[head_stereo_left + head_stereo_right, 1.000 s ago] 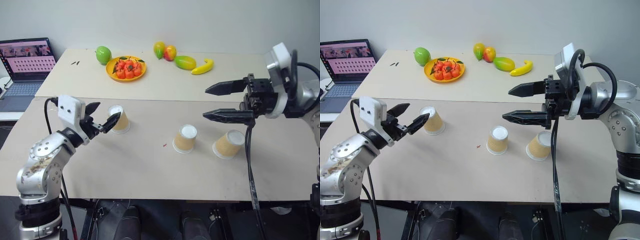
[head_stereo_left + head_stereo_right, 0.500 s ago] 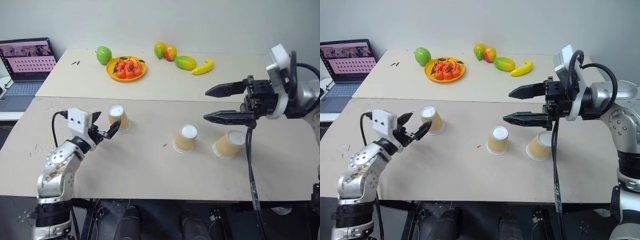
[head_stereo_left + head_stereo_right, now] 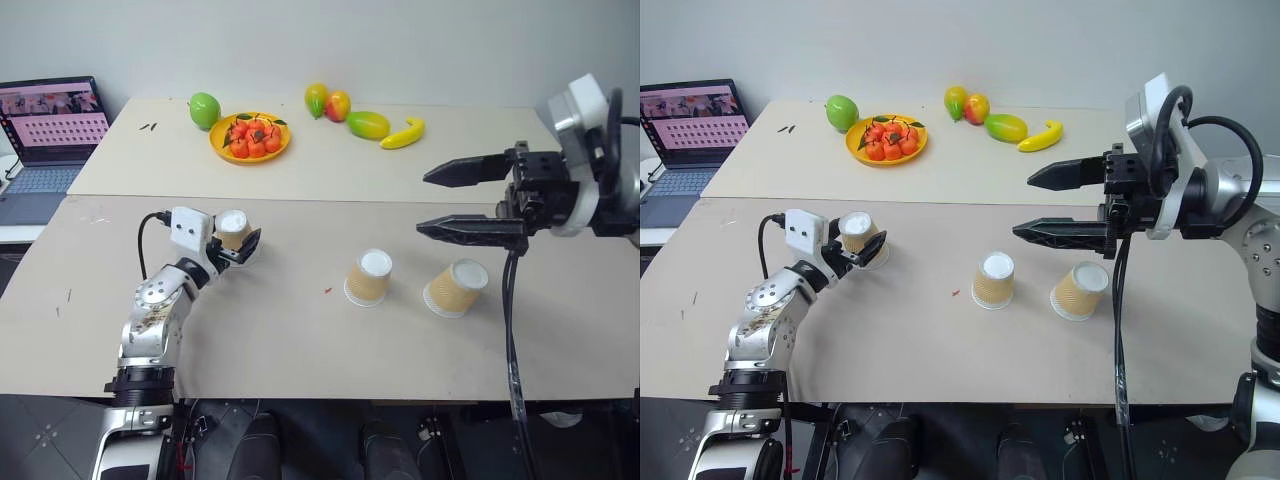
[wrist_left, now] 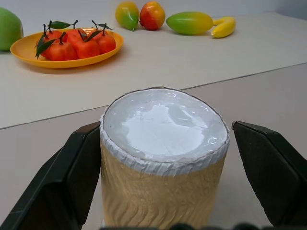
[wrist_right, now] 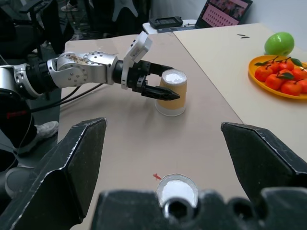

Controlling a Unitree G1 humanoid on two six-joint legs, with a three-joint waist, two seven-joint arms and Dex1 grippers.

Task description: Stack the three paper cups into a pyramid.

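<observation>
Paper cup (image 4: 163, 163) between your left gripper's (image 3: 238, 246) spread fingers stands upside down on the table (image 3: 300, 340), ungrasped. Judge it light, thin-walled and easily crushed: close gently on the mid-wall. The two other cups (image 3: 368, 277) (image 3: 455, 287) sit well apart to the right, below your right gripper (image 3: 440, 200), which is wide open and empty.

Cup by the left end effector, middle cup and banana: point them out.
Left cup (image 4: 160, 191), left wrist view, tan side wall.
Middle cup (image 3: 376, 263), left eye view, white base.
Banana (image 3: 404, 135), left eye view, mid-body.
</observation>
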